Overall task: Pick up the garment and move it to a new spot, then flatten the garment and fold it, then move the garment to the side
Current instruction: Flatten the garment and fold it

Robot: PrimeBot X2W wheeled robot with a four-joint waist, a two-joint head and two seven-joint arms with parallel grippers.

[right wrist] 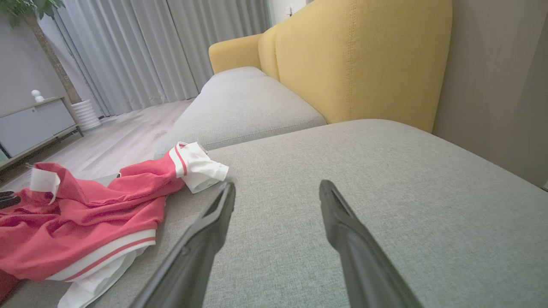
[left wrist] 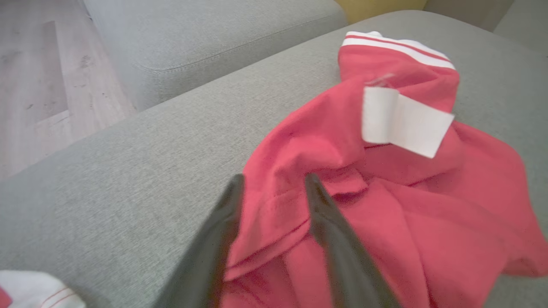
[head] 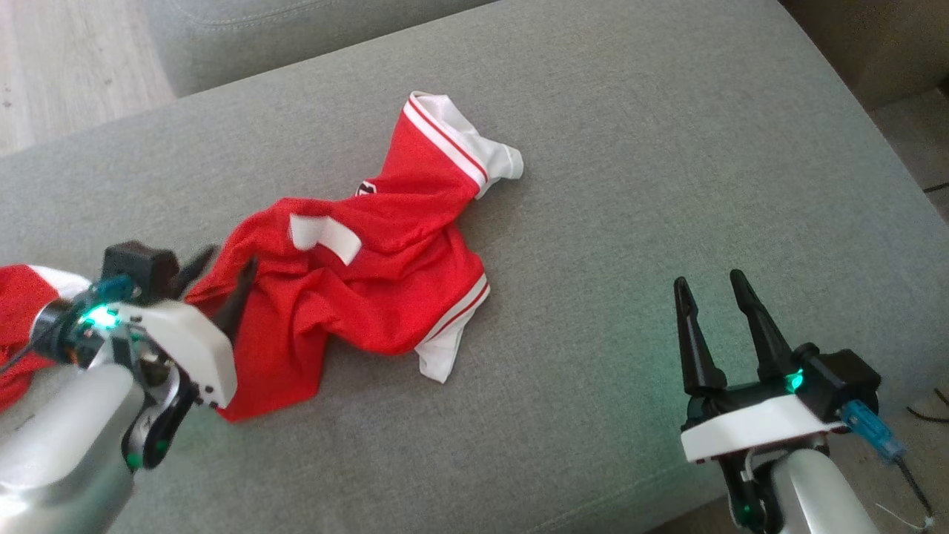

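A grey sofa seat (head: 667, 148) holds a red shirt (head: 371, 282) with white edges, crumpled in a heap on its left part. The left gripper (head: 226, 271) is at the shirt's edge, fingers apart with a red fold lying loose between them, and the right gripper (head: 709, 280) is spread wide over bare sofa, well away. The shirt looks light, soft and floppy, so I think a firm edge like a white cuff is the best place to pinch it.
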